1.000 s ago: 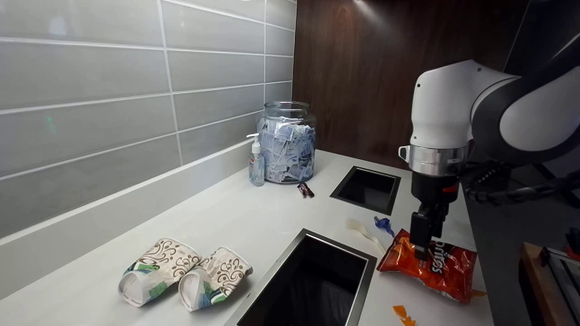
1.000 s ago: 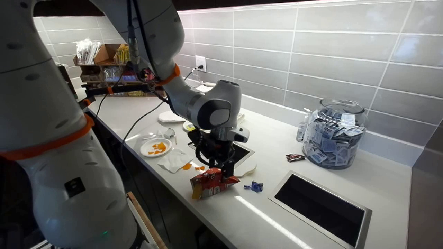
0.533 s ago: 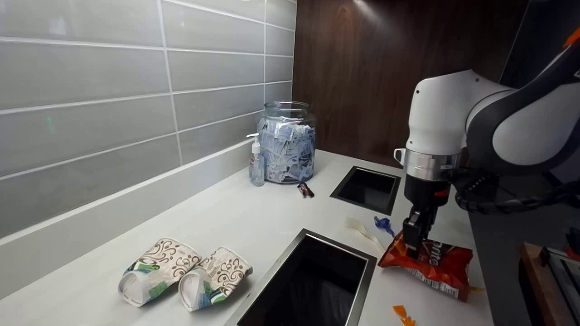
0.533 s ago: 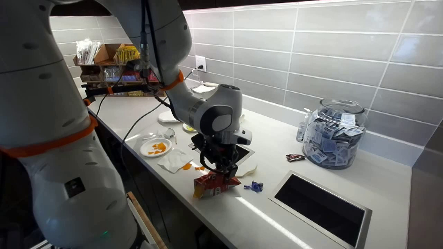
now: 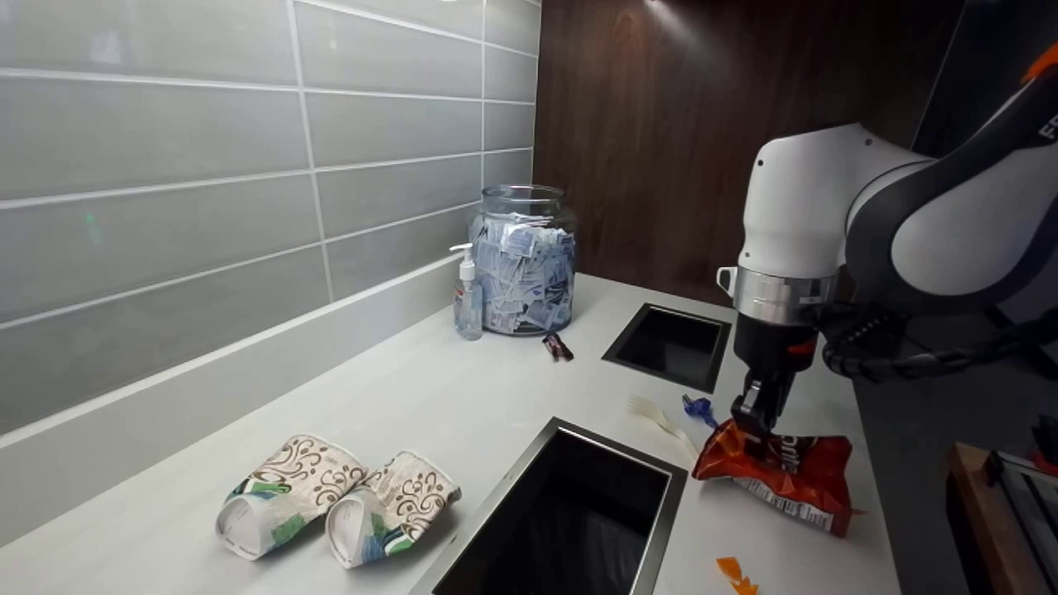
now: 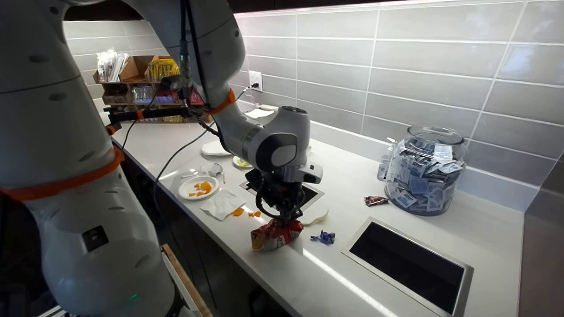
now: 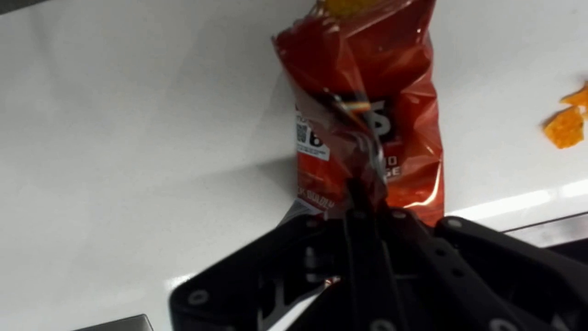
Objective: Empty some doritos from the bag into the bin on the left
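The red-orange Doritos bag (image 5: 814,475) is on the counter near its front edge. My gripper (image 7: 367,202) comes down from above and is shut on a pinched, upright fold of the foil, which runs as a ridge through the wrist view. The fingertips are sunk in the bag's creases and mostly hidden. A yellow-orange chip shows at the bag's mouth (image 6: 259,243), which faces the counter's edge. The bin on the left (image 5: 529,471), a metal-rimmed dark opening in the counter, lies beside the bag; my arm partly covers this bin (image 6: 313,193) in an exterior view.
A second dark opening (image 5: 671,345) lies farther along. Near the bag are a pale fork (image 5: 661,420), a blue wrapper (image 6: 324,237) and loose chips (image 7: 567,126). A plate of chips (image 6: 184,193), a napkin (image 6: 222,204), two paper cups (image 5: 302,479) and a glass jar (image 5: 525,281) stand about.
My gripper has come down slightly and its fingers have shut on the bag. The foil has bunched up under them, and the bag has shifted a little.
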Available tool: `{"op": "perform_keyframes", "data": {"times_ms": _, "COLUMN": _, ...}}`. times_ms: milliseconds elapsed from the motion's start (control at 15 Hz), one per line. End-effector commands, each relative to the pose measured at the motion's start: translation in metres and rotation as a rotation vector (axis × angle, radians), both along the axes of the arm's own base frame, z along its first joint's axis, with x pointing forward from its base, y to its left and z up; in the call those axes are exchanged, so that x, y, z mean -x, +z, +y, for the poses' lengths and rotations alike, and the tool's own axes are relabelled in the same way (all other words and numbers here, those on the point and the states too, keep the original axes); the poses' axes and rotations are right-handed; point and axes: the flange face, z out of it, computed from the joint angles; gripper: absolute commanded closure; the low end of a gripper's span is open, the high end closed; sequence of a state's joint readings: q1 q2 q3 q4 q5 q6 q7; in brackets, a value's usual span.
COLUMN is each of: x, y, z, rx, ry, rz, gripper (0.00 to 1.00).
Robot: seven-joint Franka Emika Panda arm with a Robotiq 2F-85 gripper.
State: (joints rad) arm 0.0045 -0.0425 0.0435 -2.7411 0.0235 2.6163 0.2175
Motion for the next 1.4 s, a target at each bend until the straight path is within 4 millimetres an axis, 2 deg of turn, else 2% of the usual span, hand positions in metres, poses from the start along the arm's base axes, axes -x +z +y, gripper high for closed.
{"op": "perform_keyframes", "data": {"times_ms": 0, "x": 0.005, "y": 0.009, "z": -0.004, "rx": -0.014, "ry": -0.048, "rz": 0.008, "gripper": 1.0}}
{"op": "perform_keyframes", "data": {"times_ms": 333, "x": 0.011, "y": 0.023, "z": -0.006, "rx": -0.054, "ry": -0.07, "rz": 0.052, "gripper": 1.0}}
{"op": "perform_keyframes", "data": {"times_ms": 600, "x": 0.002, "y": 0.053, "z": -0.008, "rx": -0.069, "ry": -0.053, "rz": 0.075, "gripper": 1.0}}
{"op": "perform_keyframes", "data": {"times_ms": 933, "x": -0.023, "y": 0.089, "z": -0.008, "rx": -0.09, "ry": -0.028, "rz": 0.07, "gripper": 1.0}}
{"op": "perform_keyframes", "data": {"times_ms": 1333, "x": -0.063, "y": 0.123, "z": 0.012, "rx": -0.112, "ry": 0.064, "rz": 0.025, "gripper": 1.0}}
